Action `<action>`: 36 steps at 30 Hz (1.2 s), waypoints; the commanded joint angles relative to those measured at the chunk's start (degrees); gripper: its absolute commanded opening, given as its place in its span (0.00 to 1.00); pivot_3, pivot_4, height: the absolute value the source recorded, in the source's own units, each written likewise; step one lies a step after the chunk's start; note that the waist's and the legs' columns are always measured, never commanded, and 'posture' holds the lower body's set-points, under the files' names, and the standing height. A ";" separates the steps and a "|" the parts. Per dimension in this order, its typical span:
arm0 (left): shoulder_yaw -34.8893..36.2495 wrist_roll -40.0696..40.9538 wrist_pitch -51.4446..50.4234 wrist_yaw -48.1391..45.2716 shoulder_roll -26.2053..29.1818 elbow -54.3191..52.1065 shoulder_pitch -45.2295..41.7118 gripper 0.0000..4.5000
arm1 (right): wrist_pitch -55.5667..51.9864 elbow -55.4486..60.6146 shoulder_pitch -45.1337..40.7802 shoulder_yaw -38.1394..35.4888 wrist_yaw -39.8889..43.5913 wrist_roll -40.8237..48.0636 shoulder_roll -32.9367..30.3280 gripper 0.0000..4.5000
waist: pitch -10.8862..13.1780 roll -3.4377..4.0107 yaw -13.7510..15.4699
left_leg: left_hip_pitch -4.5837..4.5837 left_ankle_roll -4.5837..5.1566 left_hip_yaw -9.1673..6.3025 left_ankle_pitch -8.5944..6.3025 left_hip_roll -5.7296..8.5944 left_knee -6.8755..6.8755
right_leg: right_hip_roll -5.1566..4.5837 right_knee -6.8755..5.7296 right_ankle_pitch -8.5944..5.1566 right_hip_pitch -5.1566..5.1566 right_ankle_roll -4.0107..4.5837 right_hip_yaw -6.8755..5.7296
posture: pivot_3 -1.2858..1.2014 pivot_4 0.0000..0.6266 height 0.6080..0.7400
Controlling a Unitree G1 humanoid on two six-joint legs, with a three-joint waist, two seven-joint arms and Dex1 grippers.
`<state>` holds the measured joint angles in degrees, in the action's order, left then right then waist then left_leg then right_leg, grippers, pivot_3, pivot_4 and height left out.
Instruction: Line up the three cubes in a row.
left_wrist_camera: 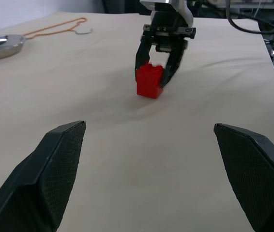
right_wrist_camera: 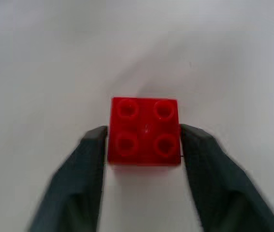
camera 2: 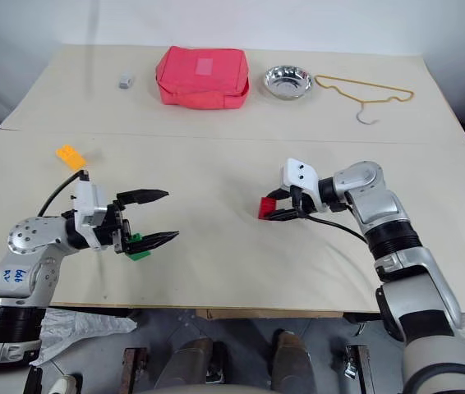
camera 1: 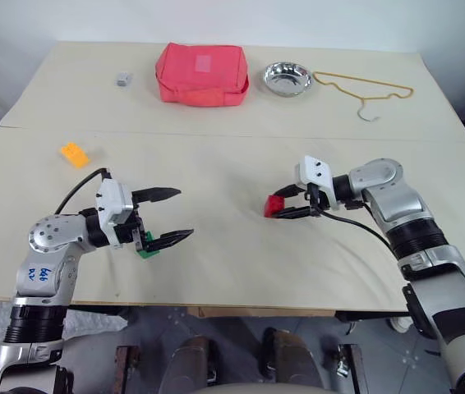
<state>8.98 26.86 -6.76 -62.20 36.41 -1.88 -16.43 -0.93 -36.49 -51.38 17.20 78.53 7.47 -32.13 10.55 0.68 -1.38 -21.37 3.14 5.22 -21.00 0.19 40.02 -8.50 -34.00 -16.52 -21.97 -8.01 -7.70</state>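
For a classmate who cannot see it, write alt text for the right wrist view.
A red studded brick sits studs-up on a pale tabletop, between the two dark fingers of the right tool, which flank its sides closely.

The beige surface (camera 1: 216,156) carries a red bag (camera 1: 202,74), steel bowl (camera 1: 287,79), wire hanger (camera 1: 364,89) and grey block (camera 1: 123,79). Nearer lie an orange-yellow brick (camera 1: 74,153), green brick (camera 2: 139,249) and red brick (camera 1: 274,205).

Bare table (camera 1: 216,164) mid-span — red pouch (camera 1: 202,74), bowl (camera 1: 287,79) far back
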 commanded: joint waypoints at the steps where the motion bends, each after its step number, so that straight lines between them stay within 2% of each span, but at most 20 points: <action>1: 4.78 1.87 0.71 2.01 0.95 -1.36 1.16 1.00 | 3.54 0.67 -0.59 -2.81 3.89 1.15 -1.65 0.84 | 0.00 0.00 -0.17 | 0.00 0.00 -0.01 0.00 0.01 -0.01 | -0.01 0.00 0.00 0.00 0.00 0.00 | 0.52 0.24 1.00; 3: 8.86 2.46 0.59 2.77 2.36 0.66 3.07 1.00 | 4.65 3.35 0.68 -4.49 6.18 3.07 -3.17 0.98 | 0.01 0.01 -0.30 | 0.00 0.00 0.00 0.00 0.01 -0.02 | -0.01 0.01 0.00 -0.01 0.00 0.01 | 0.52 0.24 1.00; 4: 11.22 2.56 0.65 2.86 3.45 2.25 4.45 1.00 | 5.48 4.91 1.82 -5.78 7.28 4.42 -3.98 0.99 | 0.01 0.01 -0.30 | 0.00 0.00 0.00 0.00 0.01 -0.05 | -0.01 0.02 0.00 -0.03 0.00 0.01 | 0.52 0.24 1.00; 11: 21.86 2.41 1.16 -2.78 10.93 13.25 16.86 1.00 | 7.26 13.58 13.54 -16.19 12.90 16.42 -7.05 0.99 | 0.01 0.01 -0.26 | 0.04 -0.02 0.09 -0.02 -0.01 -0.08 | -0.02 0.02 -0.01 -0.03 0.01 0.01 | 0.52 0.24 1.00; 14: 24.51 3.82 2.00 -5.56 11.55 14.75 21.17 1.00 | 9.92 16.17 19.34 -22.16 13.56 24.20 -4.69 0.99 | 0.03 -0.01 -0.05 | 0.06 -0.03 0.09 -0.03 -0.02 -0.09 | -0.03 0.01 -0.01 -0.02 0.01 0.02 | 0.52 0.24 1.00; 15: 24.87 4.37 1.32 -5.70 11.27 13.76 22.43 1.00 | 10.50 16.40 20.99 -23.02 12.55 24.38 -4.66 0.99 | 0.03 -0.01 0.05 | 0.06 -0.03 0.06 -0.03 -0.02 -0.08 | -0.03 0.01 -0.01 0.00 0.01 0.01 | 0.52 0.24 1.00; 19: 22.87 4.02 1.17 -6.38 10.10 7.72 25.87 1.00 | 15.10 15.07 24.21 -24.10 12.26 23.06 -4.63 0.99 | 0.04 -0.01 0.13 | 0.14 -0.04 0.06 -0.04 0.00 0.00 | -0.10 0.01 0.00 0.10 0.01 0.08 | 0.52 0.24 1.00; 23: 17.37 4.16 -0.22 -4.04 6.58 -1.50 25.51 1.00 | 13.40 15.42 26.21 -24.64 11.24 23.16 -6.29 0.99 | 0.05 0.03 0.06 | 0.20 -0.07 0.05 -0.06 0.00 -0.02 | -0.13 -0.01 0.00 0.11 0.02 0.13 | 0.52 0.24 1.00; 27: 10.39 -2.34 3.35 -1.38 4.50 2.97 19.37 1.00 | 10.71 18.84 28.02 -23.67 9.92 23.39 -6.62 0.99 | 0.05 0.05 -0.02 | 0.21 -0.07 0.07 -0.05 -0.02 -0.02 | -0.07 -0.05 -0.01 0.11 0.04 0.10 | 0.52 0.24 1.00; 30: 7.95 -4.03 4.95 -0.79 3.84 6.06 15.96 0.88 | 10.34 21.48 29.35 -23.51 8.55 23.19 -5.96 1.00 | 0.05 0.05 -0.13 | 0.22 -0.07 0.12 -0.05 -0.03 -0.02 | -0.04 -0.08 -0.01 0.08 0.04 0.11 | 0.52 0.24 1.00; 36: 6.15 -2.41 4.78 -2.71 4.05 6.92 12.35 0.48 | 7.79 28.01 34.08 -24.99 5.04 24.13 -6.43 1.00 | 0.05 0.04 -0.06 | 0.19 -0.06 0.15 -0.05 -0.04 -0.04 | -0.04 -0.09 -0.01 0.02 0.04 0.11 | 0.52 0.24 1.00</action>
<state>15.02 23.31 -2.50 -63.94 39.96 5.63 -2.53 7.33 -11.51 -18.36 -6.10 84.66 30.36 -37.97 10.60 0.73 -1.44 -21.18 3.07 5.38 -21.05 0.15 39.99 -8.54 -34.09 -16.53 -21.95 -7.98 -7.59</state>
